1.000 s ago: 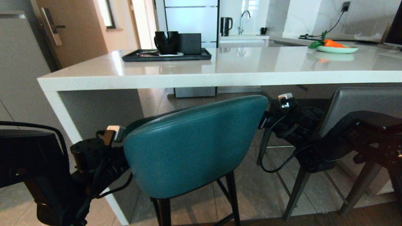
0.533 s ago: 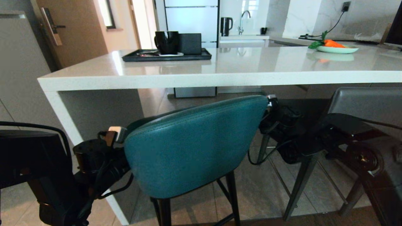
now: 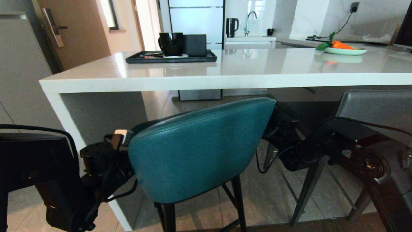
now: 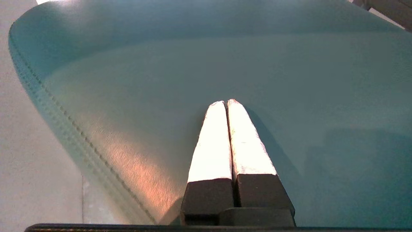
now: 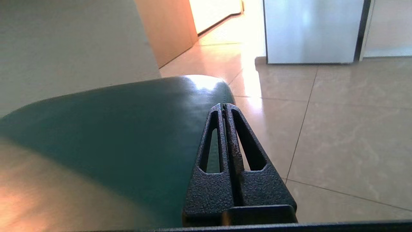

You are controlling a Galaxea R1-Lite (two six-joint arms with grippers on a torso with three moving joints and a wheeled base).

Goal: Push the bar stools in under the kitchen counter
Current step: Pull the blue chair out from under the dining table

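While the kitchen counter [image 3: 225,79] spans the scene, the teal stool [image 3: 199,151] stands before its near edge, backrest just below the slab, and the grey stool [image 3: 370,106] stands to its right, partly under the slab. Left gripper [image 4: 226,102], fingers pressed together, tips against the teal backrest's left side. Right gripper [image 5: 223,105], fingers likewise closed, sits at the backrest's right edge.

Kitchen with glossy beige floor tiles [image 3: 267,196] catching warm light. A brown door [image 3: 74,29] with a metal handle stands at the far left. At the back, a white fridge [image 3: 196,19], a kettle [image 3: 231,26] and a tap [image 3: 249,21] against pale marble walls [image 3: 322,16]
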